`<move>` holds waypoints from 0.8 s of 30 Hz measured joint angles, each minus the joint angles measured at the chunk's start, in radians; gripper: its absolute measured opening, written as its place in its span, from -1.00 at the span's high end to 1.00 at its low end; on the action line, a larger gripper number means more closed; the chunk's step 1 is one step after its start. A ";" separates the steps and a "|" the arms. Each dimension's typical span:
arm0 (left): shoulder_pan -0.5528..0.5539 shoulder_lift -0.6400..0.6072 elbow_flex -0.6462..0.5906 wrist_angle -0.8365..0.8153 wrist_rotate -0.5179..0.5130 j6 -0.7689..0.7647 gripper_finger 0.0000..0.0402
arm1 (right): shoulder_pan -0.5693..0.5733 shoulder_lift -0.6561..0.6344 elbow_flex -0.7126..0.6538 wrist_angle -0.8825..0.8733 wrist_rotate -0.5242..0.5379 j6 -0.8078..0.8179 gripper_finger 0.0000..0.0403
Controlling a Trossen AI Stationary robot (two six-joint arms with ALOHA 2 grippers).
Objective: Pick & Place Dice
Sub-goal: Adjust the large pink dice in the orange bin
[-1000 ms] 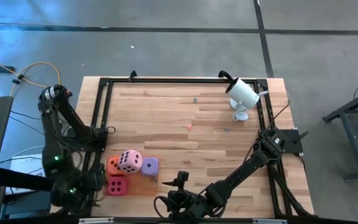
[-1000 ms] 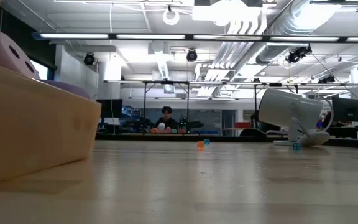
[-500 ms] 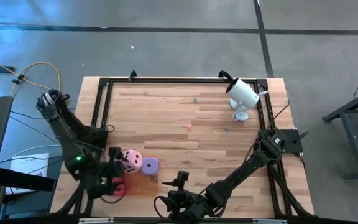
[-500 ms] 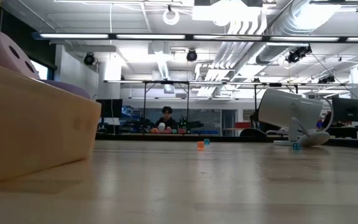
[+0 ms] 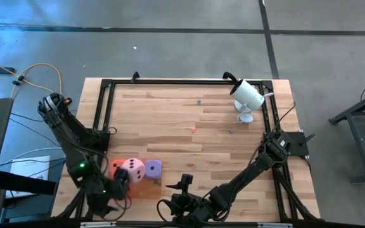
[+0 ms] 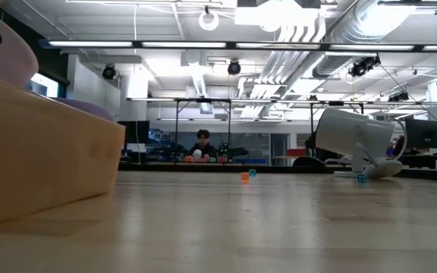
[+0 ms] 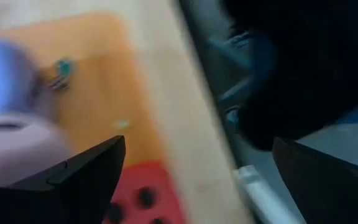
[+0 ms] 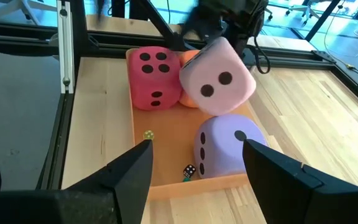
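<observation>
The left gripper, fingers apart, hovers over the magenta die in the orange tray, beside the light pink die, purple die, while the right gripper waits open nearby

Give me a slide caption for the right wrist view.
Magenta die, light pink die and purple die crowd the orange tray.

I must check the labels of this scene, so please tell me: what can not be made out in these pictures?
- Orange die: mostly hidden behind the light pink die and magenta die in the right wrist view.
- Magenta die: covered by the left pincer in the high view.
- Left wrist view: blurred; pips are hard to read.
- Light pink die: cut off by the edge in the low view.
- Tiny objects on the tray: too small to identify.
</observation>
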 joint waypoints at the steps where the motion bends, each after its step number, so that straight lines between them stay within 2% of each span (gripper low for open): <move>1: -0.007 -0.001 0.002 0.022 0.012 0.001 -0.98 | 0.000 0.000 0.000 0.000 0.000 0.000 -0.18; 4: -0.024 0.000 0.001 0.025 0.004 0.024 -0.98 | 0.000 0.000 0.000 0.001 0.000 0.000 -0.18; 8: -0.041 -0.013 0.001 0.025 -0.104 0.100 -0.98 | 0.000 0.000 0.000 0.001 0.000 0.000 -0.18; 10: -0.055 -0.030 0.001 0.025 -0.207 0.165 -0.98 | 0.000 0.000 0.000 0.001 0.000 0.000 -0.18; 14: -0.080 -0.065 0.001 -0.030 -0.477 0.244 -0.98 | -0.002 0.000 0.000 0.001 0.000 -0.001 -0.18; 17: -0.049 -0.091 0.002 -0.188 -0.584 0.158 -0.98 | -0.002 0.000 0.000 0.000 0.000 -0.002 -0.18; 21: 0.074 -0.114 0.002 -0.452 -0.595 -0.071 -0.98 | -0.002 0.000 0.000 0.000 0.000 -0.003 -0.18; 24: 0.167 -0.113 0.002 -0.600 -0.595 -0.170 -0.98 | -0.002 0.000 0.000 0.000 0.000 -0.002 -0.18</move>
